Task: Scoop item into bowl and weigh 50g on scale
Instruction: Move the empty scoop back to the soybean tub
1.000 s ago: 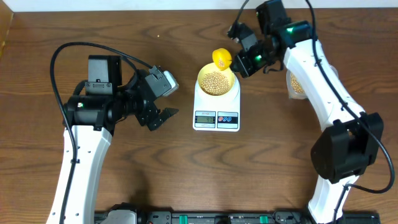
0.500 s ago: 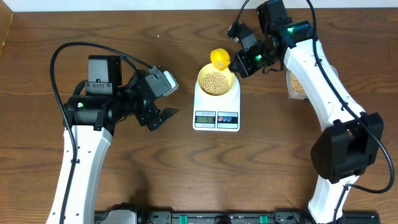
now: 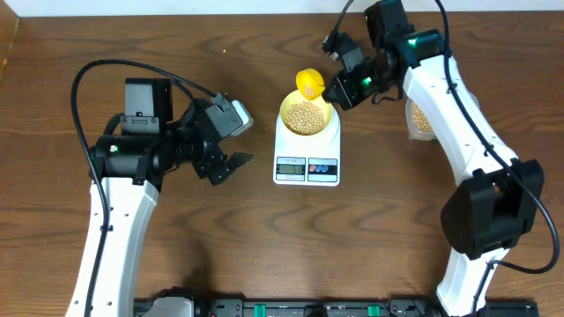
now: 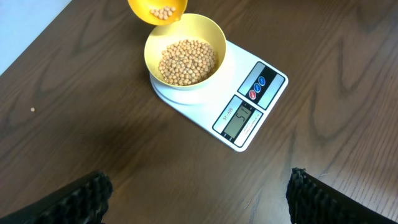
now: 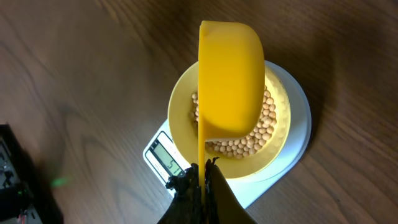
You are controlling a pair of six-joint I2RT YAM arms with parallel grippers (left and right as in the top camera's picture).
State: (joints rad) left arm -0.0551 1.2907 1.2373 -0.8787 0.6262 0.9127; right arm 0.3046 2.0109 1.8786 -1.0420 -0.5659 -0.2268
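Observation:
The pale yellow bowl (image 3: 307,115) holds many tan beans (image 3: 306,114) and stands on the white scale (image 3: 307,158). My right gripper (image 3: 339,88) is shut on the handle of a yellow scoop (image 3: 309,83), held tilted over the bowl's far rim. In the left wrist view the scoop (image 4: 157,10) still holds a few beans above the bowl (image 4: 185,51); the scale's display (image 4: 239,119) faces me. In the right wrist view my gripper (image 5: 203,177) pinches the scoop's thin handle, and the scoop's back (image 5: 231,78) hides part of the bowl (image 5: 278,146). My left gripper (image 3: 231,167) is open and empty, left of the scale.
A clear tub with more beans (image 3: 420,120) sits at the right, partly hidden under my right arm. A single stray bean (image 4: 33,110) lies on the wood left of the scale.
The scoop has shifted slightly left over the bowl's far rim. The left arm has not moved.

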